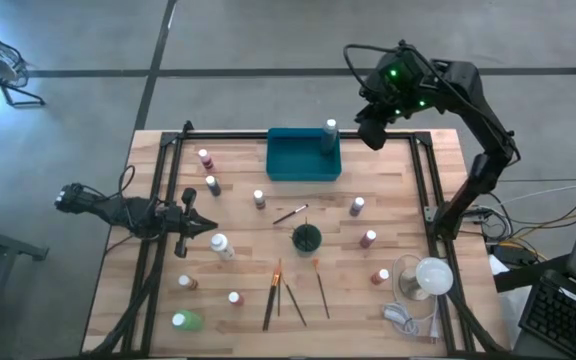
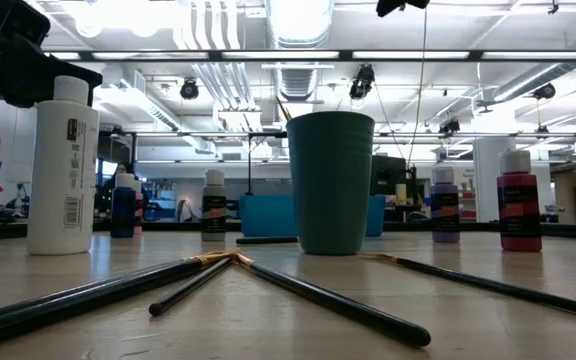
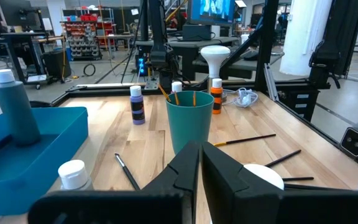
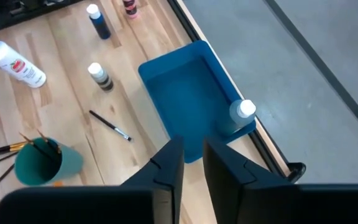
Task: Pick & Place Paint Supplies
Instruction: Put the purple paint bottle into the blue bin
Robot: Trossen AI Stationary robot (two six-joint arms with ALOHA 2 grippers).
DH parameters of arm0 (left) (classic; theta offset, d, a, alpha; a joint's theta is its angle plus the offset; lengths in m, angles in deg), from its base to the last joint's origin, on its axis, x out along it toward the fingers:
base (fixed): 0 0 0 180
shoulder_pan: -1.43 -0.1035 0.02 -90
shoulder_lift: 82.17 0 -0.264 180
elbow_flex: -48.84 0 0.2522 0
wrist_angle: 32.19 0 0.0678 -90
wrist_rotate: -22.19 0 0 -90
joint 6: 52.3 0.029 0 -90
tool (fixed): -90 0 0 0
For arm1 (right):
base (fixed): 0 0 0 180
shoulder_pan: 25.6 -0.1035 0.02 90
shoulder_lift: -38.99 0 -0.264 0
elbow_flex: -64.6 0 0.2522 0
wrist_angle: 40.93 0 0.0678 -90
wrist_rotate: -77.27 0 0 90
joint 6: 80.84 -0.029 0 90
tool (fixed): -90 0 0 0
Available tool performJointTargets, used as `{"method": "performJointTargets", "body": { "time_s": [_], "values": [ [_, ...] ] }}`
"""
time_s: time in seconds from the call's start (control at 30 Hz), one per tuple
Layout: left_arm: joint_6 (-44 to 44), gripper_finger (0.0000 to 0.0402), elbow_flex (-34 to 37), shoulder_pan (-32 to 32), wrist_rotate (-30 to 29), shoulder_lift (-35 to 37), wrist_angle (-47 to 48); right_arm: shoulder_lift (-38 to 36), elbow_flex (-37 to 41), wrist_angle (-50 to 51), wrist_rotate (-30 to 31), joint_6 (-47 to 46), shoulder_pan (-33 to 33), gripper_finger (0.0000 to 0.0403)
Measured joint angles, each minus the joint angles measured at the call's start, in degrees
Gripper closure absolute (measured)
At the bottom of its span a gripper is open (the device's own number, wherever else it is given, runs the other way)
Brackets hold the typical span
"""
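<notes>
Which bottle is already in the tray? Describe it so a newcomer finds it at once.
Start at the teal tray at the table's far edge. In its corner nearest the right arm stands one tall grey bottle with a white cap, upright. It is the only bottle inside the tray; every other bottle is out on the bare wood, and most are shorter.

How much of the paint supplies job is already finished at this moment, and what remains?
Done: one tall grey bottle stands in the teal tray, and brush handles show in the dark green cup. In hand: nothing; the right gripper hovers beyond the tray, the left gripper waits nearly shut. Left: the other bottles and five loose paintbrushes on the table.
</notes>
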Motion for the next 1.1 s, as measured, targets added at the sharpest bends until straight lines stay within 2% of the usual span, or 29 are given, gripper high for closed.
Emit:
{"method": "performJointTargets", "body": {
  "time_s": [0.43,0.7,1.1],
  "values": [
    [0.0,0.0376,0.0,0.0,0.0,0.0,0.0,3.3,2.7,0.2,0.0,4.3,-0.2,0.0354],
    [0.0,0.0376,0.0,0.0,0.0,0.0,0.0,-1.7,10.1,0.3,4.1,4.1,0.2,0.0381],
    [0.0,0.0376,0.0,0.0,0.0,0.0,0.0,-11.0,19.8,-7.7,4.4,2.2,0.2,0.0394]
  ]
}}
